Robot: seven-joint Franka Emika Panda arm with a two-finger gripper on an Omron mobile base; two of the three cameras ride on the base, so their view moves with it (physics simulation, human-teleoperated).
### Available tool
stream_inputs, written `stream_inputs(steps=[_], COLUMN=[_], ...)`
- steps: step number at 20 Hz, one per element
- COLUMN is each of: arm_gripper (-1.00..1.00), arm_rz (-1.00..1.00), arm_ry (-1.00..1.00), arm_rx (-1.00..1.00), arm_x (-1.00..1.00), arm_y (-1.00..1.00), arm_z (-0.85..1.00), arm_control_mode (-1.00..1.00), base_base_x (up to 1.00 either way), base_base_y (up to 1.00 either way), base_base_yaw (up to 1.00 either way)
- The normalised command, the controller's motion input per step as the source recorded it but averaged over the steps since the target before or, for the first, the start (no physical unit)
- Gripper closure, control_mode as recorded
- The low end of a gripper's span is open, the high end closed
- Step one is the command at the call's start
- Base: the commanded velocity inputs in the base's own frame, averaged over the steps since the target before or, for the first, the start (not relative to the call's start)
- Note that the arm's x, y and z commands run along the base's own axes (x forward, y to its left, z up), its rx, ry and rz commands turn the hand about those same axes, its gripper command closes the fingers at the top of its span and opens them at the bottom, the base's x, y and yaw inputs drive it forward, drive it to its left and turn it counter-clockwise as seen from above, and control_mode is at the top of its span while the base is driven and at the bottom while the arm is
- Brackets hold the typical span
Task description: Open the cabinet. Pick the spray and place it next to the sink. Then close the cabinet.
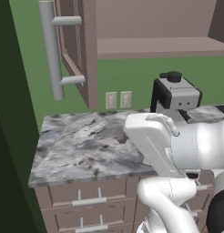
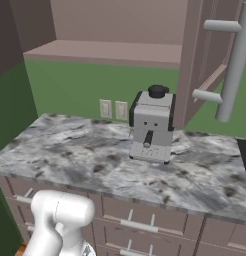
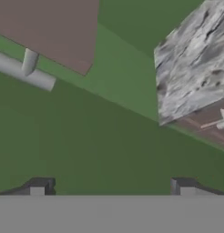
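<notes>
Gripper (image 3: 111,189): jaws spread wide, nothing between the two dark tips, holding nothing. It looks past the lower corner of one mauve-brown door at a stub of grey bar handle (image 3: 22,73), with green wall behind and a corner of the grey marbled stone counter (image 3: 191,68) off to the side. The mauve-brown wall cabinet with recessed-panel doors (image 1: 155,45) is above the counter (image 1: 82,145) and already open. The left door (image 1: 79,50) is swung out with its long grey cylindrical bar handle (image 1: 52,50) pointing out to the left, and the right door (image 2: 195,60) likewise, handle (image 2: 235,65) out to the right. The small white spray bottle: I can't tell where it stands, so I can't say whether the pick is done or pending. A dark edge at the counter's far right (image 2: 245,155) is probably the black sink, too cropped to be sure. A grey and black coffee machine (image 2: 152,127) sits on the counter under the cabinet, close to the right door's swing and to any reach up to the shelf. Handling guess for the doors: rigid, hinged, move on an arc only. The bar is smooth and round, so it can roll in the pads. Take it mid-span between the two standoffs, jaws across the bar, and push along the arc, not straight in. For the spray: likely light, stiff plastic, slick, narrow base, so tippy. Grip the body below the trigger head, not the head, and set it down gently near the basin.
</notes>
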Motion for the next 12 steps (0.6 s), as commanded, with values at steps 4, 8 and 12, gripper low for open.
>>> stream_inputs(steps=[4, 8, 12], arm_gripper=[-1.00, -1.00, -1.00], arm_rz=[0.00, -0.03, -0.06], arm_ry=[0.00, 0.00, 0.00], arm_rx=[0.21, 0.13, 0.04], arm_x=[0.28, 0.19, -0.05], arm_y=[0.53, 0.48, 0.52], arm_z=[0.13, 0.23, 0.19], arm_control_mode=[-1.00, -1.00, -1.00], base_base_x=[0.00, 0.00, 0.00], base_base_y=[0.00, 0.00, 0.00], base_base_yaw=[0.00, 0.00, 0.00])
